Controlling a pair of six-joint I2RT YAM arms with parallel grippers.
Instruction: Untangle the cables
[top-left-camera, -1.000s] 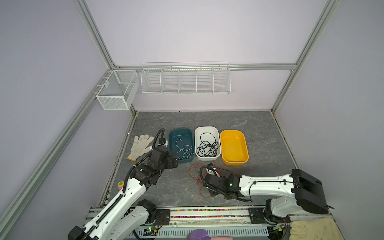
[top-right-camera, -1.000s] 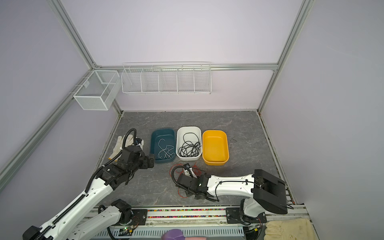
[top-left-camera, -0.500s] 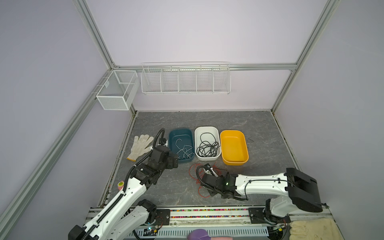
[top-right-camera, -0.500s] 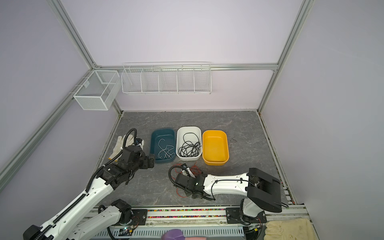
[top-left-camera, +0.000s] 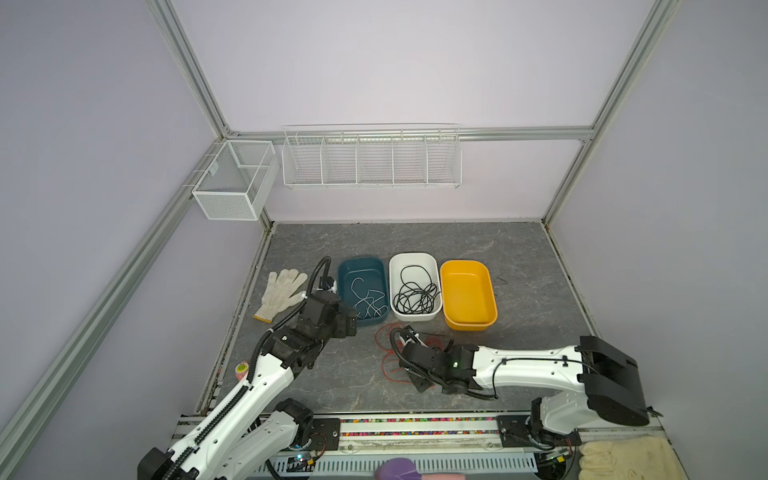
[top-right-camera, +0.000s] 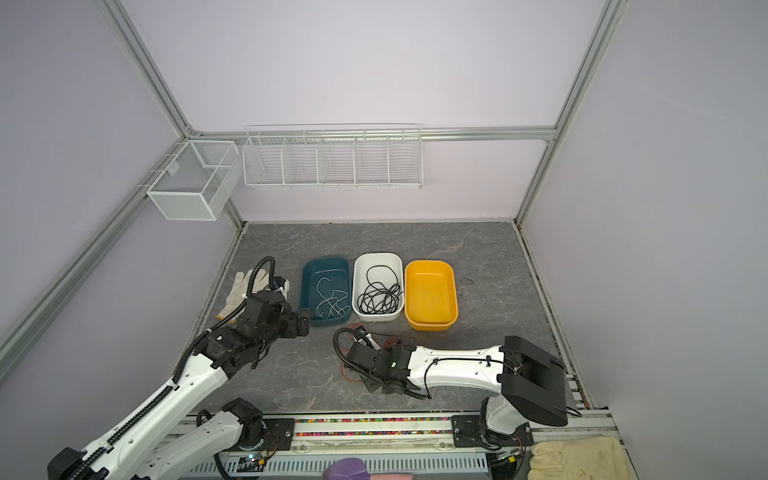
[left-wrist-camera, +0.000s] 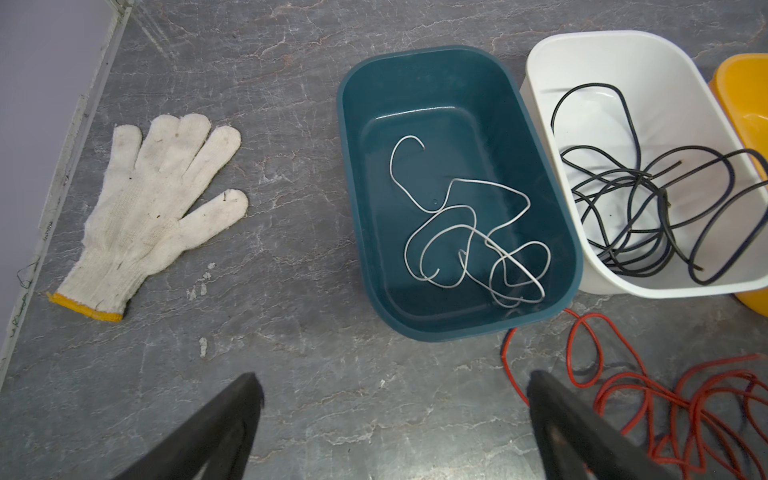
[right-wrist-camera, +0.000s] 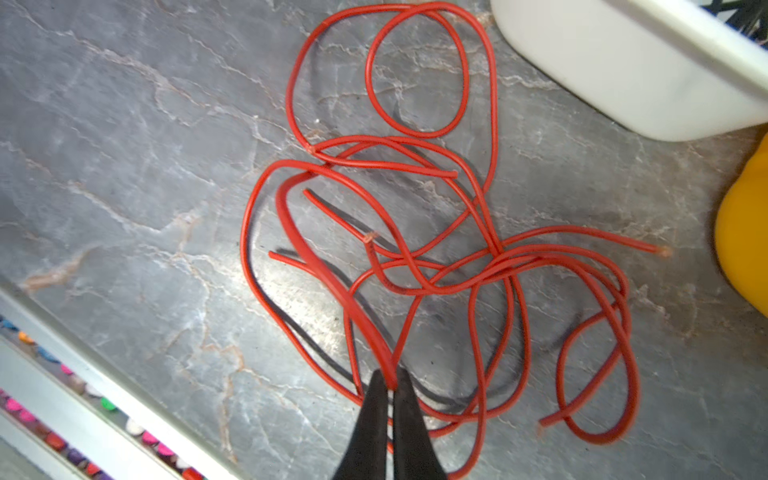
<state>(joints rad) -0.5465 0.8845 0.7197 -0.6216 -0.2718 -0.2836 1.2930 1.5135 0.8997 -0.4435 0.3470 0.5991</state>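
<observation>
Pinching 1 strand of the red cables (right-wrist-camera: 498, 254), the right gripper (right-wrist-camera: 388, 384) has its jaws almost together, and the strand passes straight between the tips. The rest of the red cables lie as 1 loose tangle flat on the grey marbled table (top-left-camera: 415, 237), with many crossing loops and several cut ends showing. In both top views the tangle sits at 6 o'clock of the white tub (left-wrist-camera: 623, 54), just beside its near wall and partly hidden under the right wrist.

The left gripper (left-wrist-camera: 392, 376) has its jaws wide with nothing between them. It hangs over bare table at 7 o'clock of the teal tub (left-wrist-camera: 415, 83). The red tangle is near 1 of its fingers; they do not touch.

3 tubs stand side by side, running 9 to 3 o'clock: teal, white, then the yellow tub (top-left-camera: 465, 291). The white cables (left-wrist-camera: 473, 180) are curled inside the teal tub. The black cables (left-wrist-camera: 623, 174) are coiled inside the white tub. No cable shows in the yellow tub.

A white knit glove (left-wrist-camera: 153, 195) with a yellow cuff lies flat at 9 o'clock of the teal tub, well apart from all cables.
</observation>
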